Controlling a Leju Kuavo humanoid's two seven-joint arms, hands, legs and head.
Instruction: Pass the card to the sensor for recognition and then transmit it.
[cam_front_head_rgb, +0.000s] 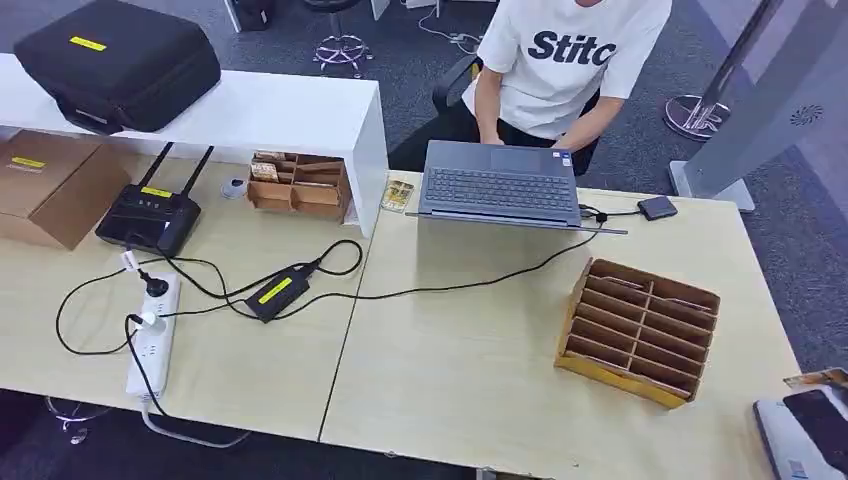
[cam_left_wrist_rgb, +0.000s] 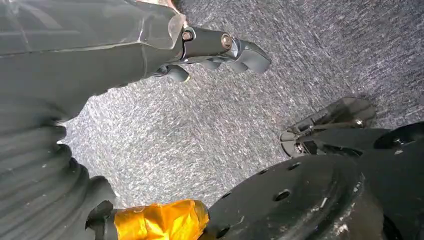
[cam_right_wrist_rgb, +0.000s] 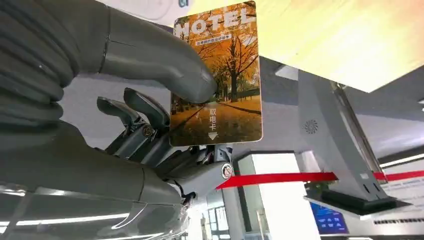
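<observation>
Right robot hand (cam_right_wrist_rgb: 165, 135) pinching an autumn-printed hotel card (cam_right_wrist_rgb: 220, 75) between thumb and fingers, left robot hand (cam_left_wrist_rgb: 220, 50) hanging over grey carpet, fingers apart and empty, wooden slotted rack (cam_front_head_rgb: 637, 330) on the bench (cam_front_head_rgb: 450, 370), laptop (cam_front_head_rgb: 500, 185) beyond, small black sensor (cam_front_head_rgb: 657, 207) beside it, seated person (cam_front_head_rgb: 560, 60) behind.

— What room is left on the table (cam_front_head_rgb: 460, 370)?
— A bare stretch is seen between the laptop (cam_front_head_rgb: 500, 185) and the near edge.
— And what is in the way?
— The wooden sorter (cam_front_head_rgb: 637, 330) to the right; cables (cam_front_head_rgb: 420, 290) across the middle.
</observation>
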